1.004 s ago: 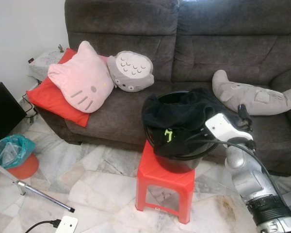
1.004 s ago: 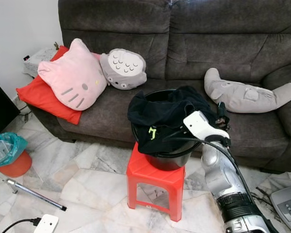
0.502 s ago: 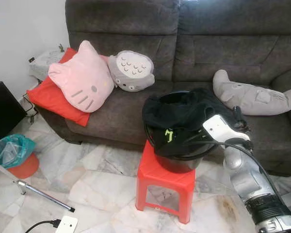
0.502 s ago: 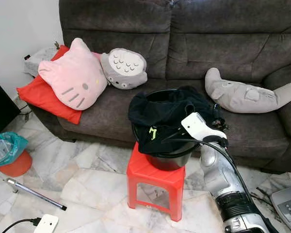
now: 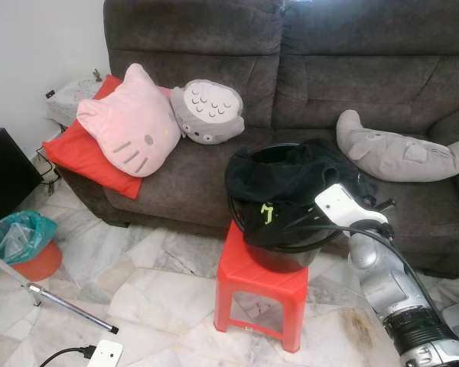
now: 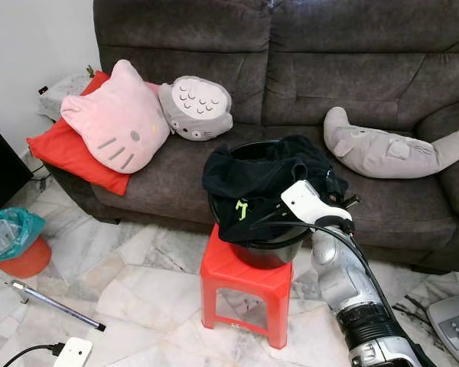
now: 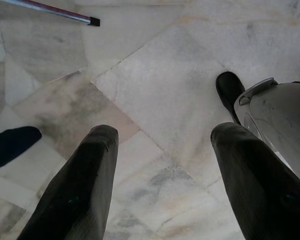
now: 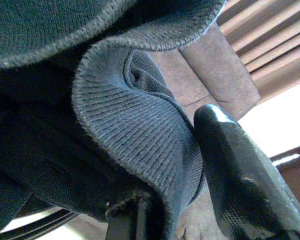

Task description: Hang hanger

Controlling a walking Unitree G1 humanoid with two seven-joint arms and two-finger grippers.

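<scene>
While draped over the bucket [image 5: 279,256], the black ribbed garment [image 5: 291,180] sits between the right gripper [image 8: 180,200] fingers.

- One dark sofa [image 5: 329,69]
- Four cushions: pink cat [image 5: 130,126], grey owl [image 5: 206,112], red [image 5: 73,149], grey seal [image 5: 402,157]
- One red stool [image 5: 260,279]
- One black bucket [image 5: 279,248]
- One black garment [image 5: 287,180]

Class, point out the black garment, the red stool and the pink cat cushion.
black garment [image 5: 291,180], left eye view, top folds over the bucket.
red stool [image 5: 249,275], left eye view, seat's front.
pink cat cushion [image 6: 116,118], right eye view, face.
</scene>
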